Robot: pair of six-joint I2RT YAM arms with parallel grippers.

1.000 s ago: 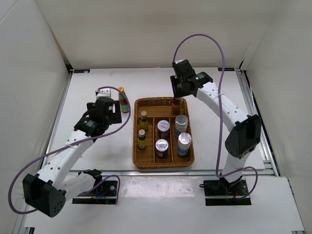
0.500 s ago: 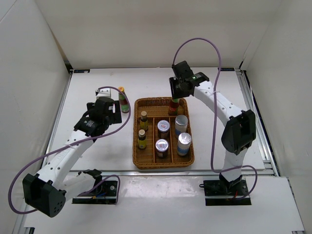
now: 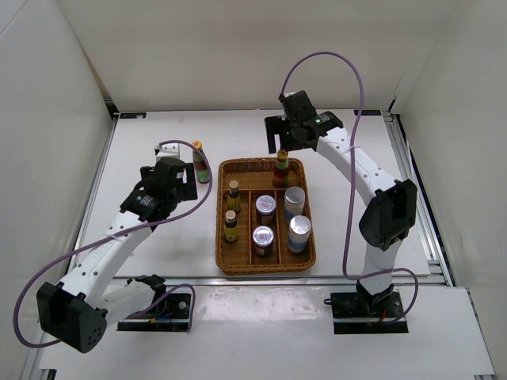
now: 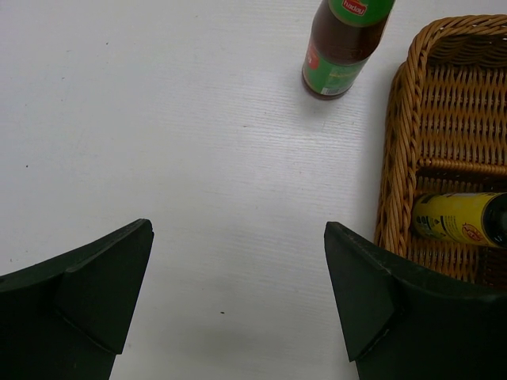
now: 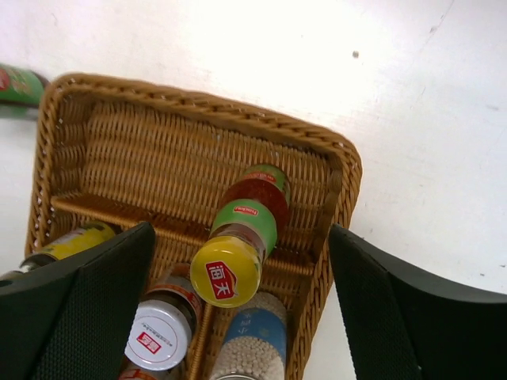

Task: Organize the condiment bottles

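Note:
A red, yellow-capped sauce bottle (image 3: 281,168) (image 5: 245,226) stands in the back compartment of the wicker tray (image 3: 221,237). My right gripper (image 3: 285,139) (image 5: 240,237) hangs open just above it, its fingers wide on either side and touching nothing. A second red bottle (image 3: 200,162) (image 4: 341,47) stands on the table left of the tray. My left gripper (image 3: 184,180) (image 4: 238,261) is open and empty, short of that bottle. Two brown yellow-capped bottles (image 3: 234,195) (image 3: 230,226) fill the tray's left column. Several silver-lidded jars (image 3: 265,206) (image 3: 299,232) stand in the middle and right columns.
The tray's woven rim (image 4: 394,158) (image 5: 341,158) rises right beside my left gripper's right finger. White walls close the table at the back and both sides. The purple cables loop over both arms.
My right gripper has opened and let go of the red bottle, which now stands on its own in the tray's back compartment. The left arm has not moved.

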